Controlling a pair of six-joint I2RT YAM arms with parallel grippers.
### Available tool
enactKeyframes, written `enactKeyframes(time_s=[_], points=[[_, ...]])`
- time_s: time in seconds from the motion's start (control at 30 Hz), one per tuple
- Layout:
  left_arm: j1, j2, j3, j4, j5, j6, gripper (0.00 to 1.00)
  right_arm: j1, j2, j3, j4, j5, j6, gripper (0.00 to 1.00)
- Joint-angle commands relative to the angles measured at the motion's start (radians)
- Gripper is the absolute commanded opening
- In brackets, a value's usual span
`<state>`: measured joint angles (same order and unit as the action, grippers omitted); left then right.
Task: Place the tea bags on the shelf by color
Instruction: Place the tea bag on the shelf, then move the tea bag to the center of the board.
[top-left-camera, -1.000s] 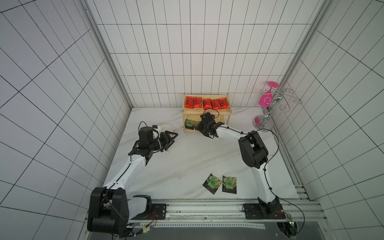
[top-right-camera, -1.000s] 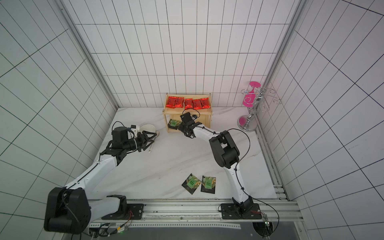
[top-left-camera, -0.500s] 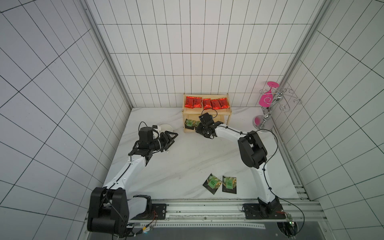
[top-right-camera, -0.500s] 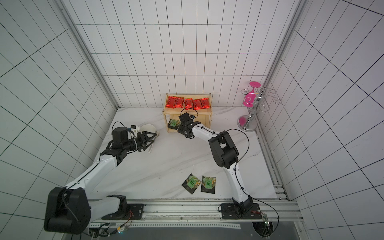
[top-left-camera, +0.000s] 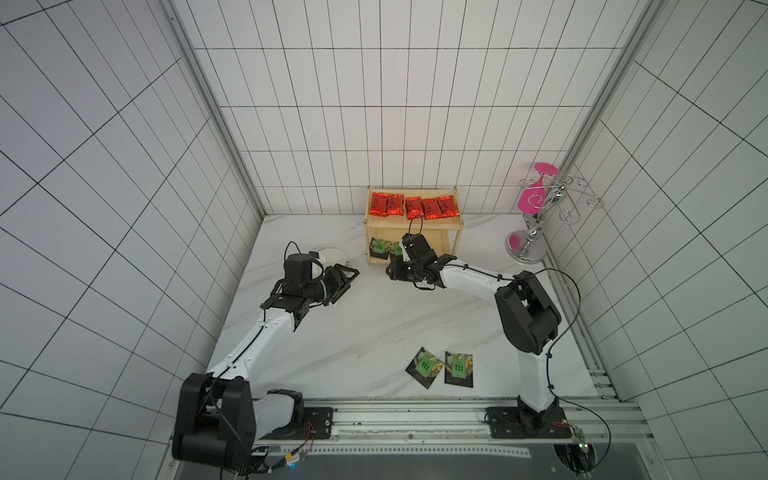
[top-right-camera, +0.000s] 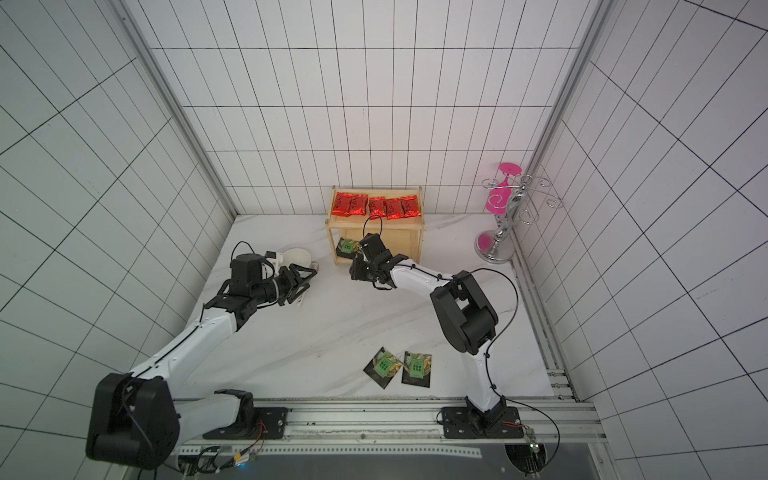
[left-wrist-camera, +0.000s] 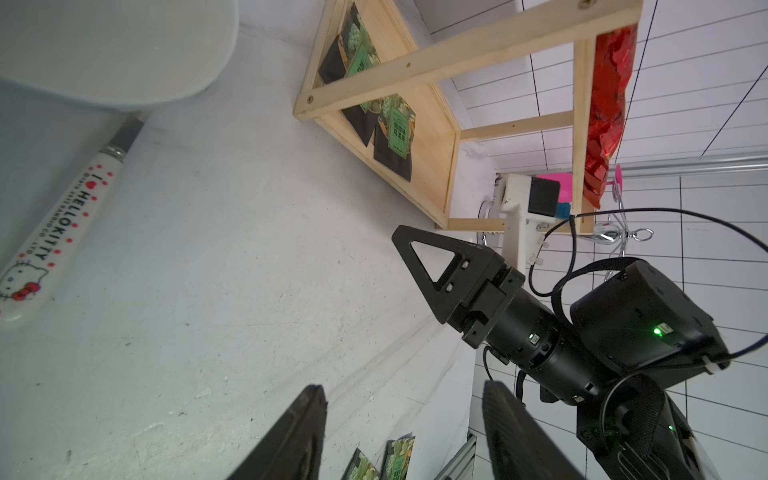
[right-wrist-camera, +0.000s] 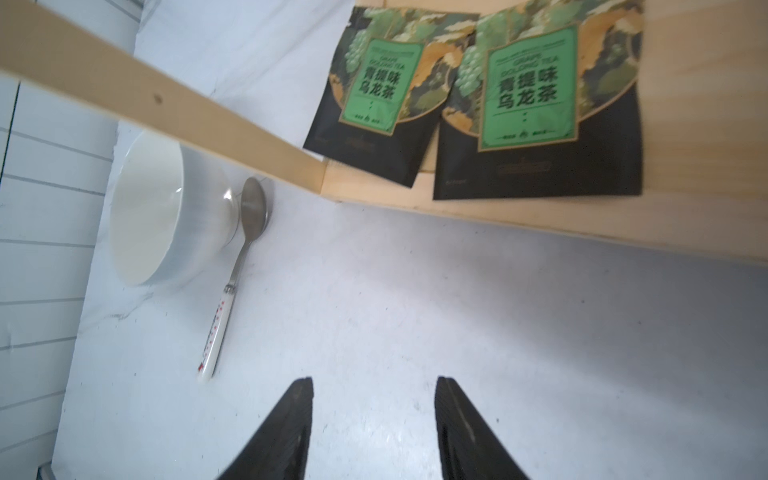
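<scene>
Right gripper (right-wrist-camera: 374, 384) hangs over the white table just in front of the small two-tier light wooden shelf (top-left-camera: 440, 227), jaws apart with nothing between them. Left gripper (left-wrist-camera: 403, 395) is also spread and empty, well above the table near the white ceramic bowl (right-wrist-camera: 153, 208) and the steel spoon with a printed white handle (right-wrist-camera: 232, 282).

Five shiny red foil packets (top-left-camera: 415, 206) line the top tier. Two dark square sachets with green labels (right-wrist-camera: 528, 104) lie overlapping on the lower tier. Two more such sachets (top-left-camera: 424, 366) lie near the table's front edge, corners touching or just overlapping.

Fetching one of those looks like the step in hand. First draw clear of the shelf's front rail, then pinch one sachet by an outer edge, away from its neighbour. Carry it in low and flat under the top tier, onto the bare wood beside the pair.
</scene>
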<state>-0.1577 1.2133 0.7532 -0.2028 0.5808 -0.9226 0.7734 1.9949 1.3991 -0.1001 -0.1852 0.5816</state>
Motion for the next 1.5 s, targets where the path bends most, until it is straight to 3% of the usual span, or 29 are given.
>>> enactKeyframes(time_s=[0.0, 0.1, 0.23, 0.4, 0.5, 0.9, 1.1, 1.27, 1.47], points=[[-0.041, 0.007, 0.050, -0.060, -0.091, 0.056, 0.63, 0.027, -0.077, -0.100, 0.089, -0.056, -0.075, 0.51], [-0.078, 0.002, 0.081, -0.155, -0.145, 0.094, 0.64, 0.037, -0.159, -0.168, 0.049, -0.083, -0.120, 0.49], [-0.152, -0.023, 0.088, -0.250, -0.244, 0.141, 0.64, 0.097, -0.328, -0.295, -0.087, 0.008, -0.225, 0.50], [-0.229, -0.011, 0.042, -0.225, -0.229, 0.131, 0.64, 0.190, -0.506, -0.441, -0.307, 0.015, -0.298, 0.52], [-0.259, -0.002, 0.025, -0.205, -0.211, 0.137, 0.64, 0.279, -0.571, -0.504, -0.412, 0.112, -0.287, 0.52], [-0.275, -0.001, -0.033, -0.170, -0.168, 0.148, 0.64, 0.450, -0.722, -0.769, -0.316, 0.237, -0.059, 0.53], [-0.268, -0.006, -0.061, -0.168, -0.163, 0.151, 0.64, 0.525, -0.707, -0.824, -0.172, 0.277, -0.075, 0.54], [-0.243, -0.043, -0.092, -0.165, -0.152, 0.156, 0.64, 0.569, -0.654, -0.829, -0.166, 0.357, -0.050, 0.49], [-0.204, -0.054, -0.122, -0.158, -0.120, 0.157, 0.64, 0.614, -0.728, -0.865, -0.186, 0.459, 0.012, 0.42]])
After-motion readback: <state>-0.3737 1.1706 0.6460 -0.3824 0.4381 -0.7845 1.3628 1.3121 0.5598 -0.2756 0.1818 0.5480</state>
